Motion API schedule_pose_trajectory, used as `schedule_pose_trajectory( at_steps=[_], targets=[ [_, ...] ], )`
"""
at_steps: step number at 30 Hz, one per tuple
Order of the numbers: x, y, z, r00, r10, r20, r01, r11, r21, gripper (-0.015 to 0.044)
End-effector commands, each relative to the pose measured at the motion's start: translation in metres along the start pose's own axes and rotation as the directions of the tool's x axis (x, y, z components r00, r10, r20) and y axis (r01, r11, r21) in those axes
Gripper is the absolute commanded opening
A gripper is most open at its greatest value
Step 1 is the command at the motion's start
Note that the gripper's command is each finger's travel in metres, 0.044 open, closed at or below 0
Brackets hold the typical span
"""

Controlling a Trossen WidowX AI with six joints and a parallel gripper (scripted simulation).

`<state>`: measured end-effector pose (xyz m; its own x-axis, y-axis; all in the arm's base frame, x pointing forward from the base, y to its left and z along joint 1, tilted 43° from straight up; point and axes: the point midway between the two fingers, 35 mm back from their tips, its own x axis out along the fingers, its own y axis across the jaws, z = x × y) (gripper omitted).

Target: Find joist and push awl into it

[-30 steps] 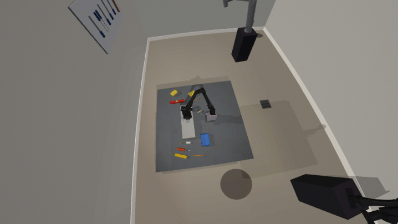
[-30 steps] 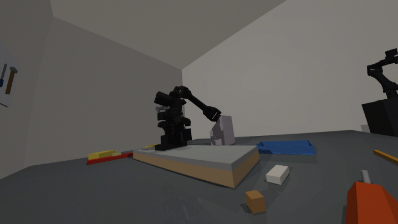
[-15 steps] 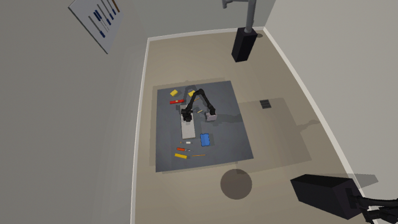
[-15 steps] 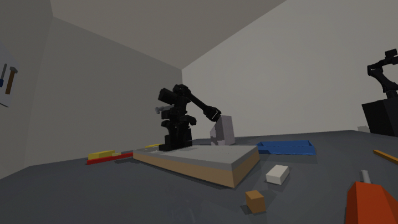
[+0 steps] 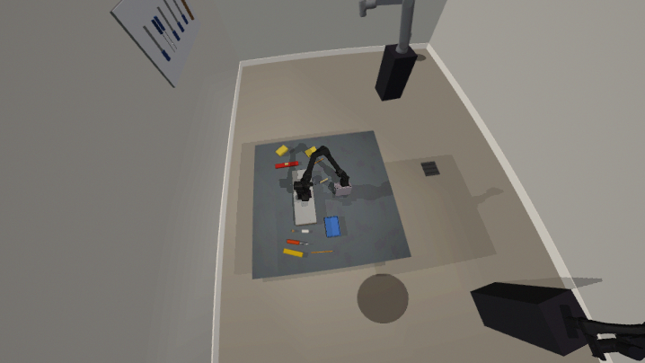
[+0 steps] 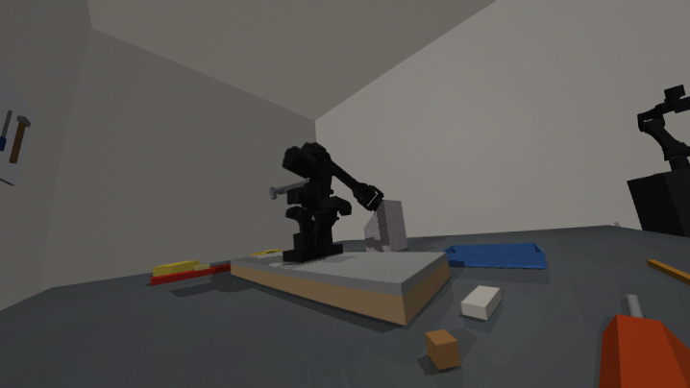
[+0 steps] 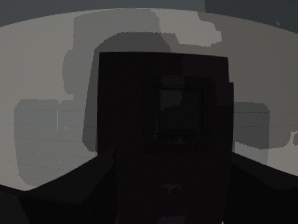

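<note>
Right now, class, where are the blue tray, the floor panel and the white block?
blue tray (image 5: pixel 332 226) (image 6: pixel 497 259): top, floor; exterior, front wall
floor panel (image 5: pixel 305 217) (image 6: pixel 376 270): both views, upper face
white block (image 5: pixel 304 231) (image 6: pixel 475 308): top, upper face; exterior, side

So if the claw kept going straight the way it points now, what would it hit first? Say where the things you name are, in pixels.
Most likely the pale top of the floor panel (image 5: pixel 301 212) (image 6: pixel 376 265), with the dark block in the claw (image 5: pixel 304 197) (image 7: pixel 172 150) touching before the fingers; the gap left is hard to judge.

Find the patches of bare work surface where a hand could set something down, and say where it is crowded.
Free: right of the blue tray in the top view, toward the mat's edge. Crowded: between panel and yellow bar.
</note>
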<state>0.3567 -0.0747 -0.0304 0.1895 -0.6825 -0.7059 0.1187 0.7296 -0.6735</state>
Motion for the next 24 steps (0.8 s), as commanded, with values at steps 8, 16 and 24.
schedule_pose_trajectory(
  at_steps=[8, 16, 24],
  targets=[
    [0.0, 0.026, 0.0, 1.0, 0.002, -0.001, -0.002, 1.0, -0.002, 0.0],
    [0.0, 0.044, 0.0, 1.0, 0.003, 0.0, -0.003, 1.0, -0.001, 0.0],
    [0.0, 0.062, 0.0, 1.0, 0.004, 0.0, -0.004, 1.0, -0.001, 0.0]
  ],
)
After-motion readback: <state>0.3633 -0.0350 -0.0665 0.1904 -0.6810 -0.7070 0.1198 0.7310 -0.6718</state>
